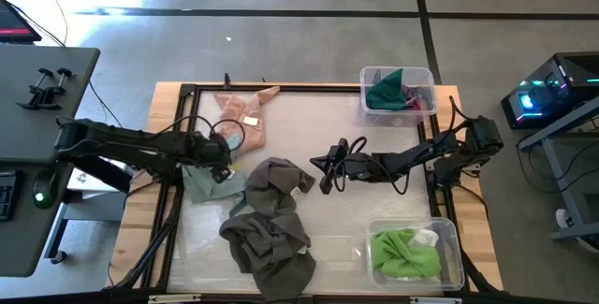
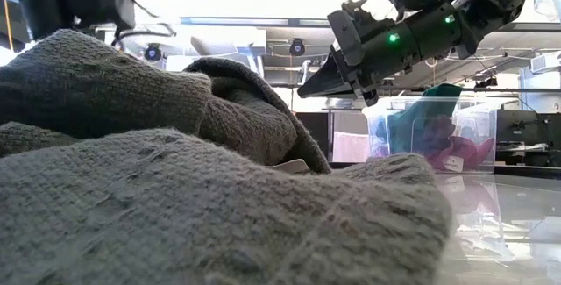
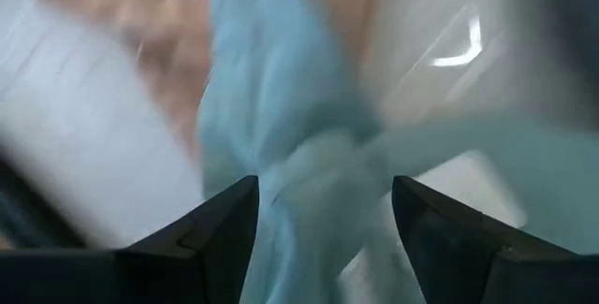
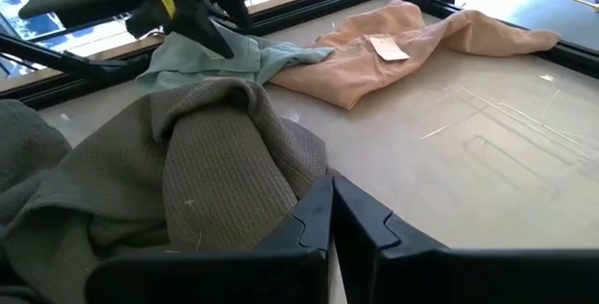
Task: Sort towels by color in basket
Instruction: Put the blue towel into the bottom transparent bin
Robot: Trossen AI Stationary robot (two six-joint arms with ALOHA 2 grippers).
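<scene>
My left gripper [image 1: 222, 166] [image 3: 323, 187] is open and points down over the pale mint towel [image 1: 199, 187] [image 3: 299, 154], with a bunched fold of it between the two fingers. That towel lies on the table beside the peach-pink towel [image 1: 245, 117] [image 4: 402, 51]. A heap of dark grey towels [image 1: 271, 220] [image 4: 187, 164] lies mid-table toward the near edge. My right gripper [image 1: 327, 175] [image 4: 332, 206] is shut and empty. It hovers above the table just right of the grey heap. My left gripper comes at the pale mint towel [image 4: 243, 61] from above, and a raised fold [image 3: 314, 168] sits between its open fingers. I cannot tell whether the fingers touch the cloth. The towel lies on the table.
A clear bin [image 1: 430, 75] at the far right corner holds dark green and magenta towels. A second clear bin [image 1: 454, 238] at the near right corner holds lime green and white cloth. A black frame runs around the work area. Bare table lies between the grey heap and the bins.
</scene>
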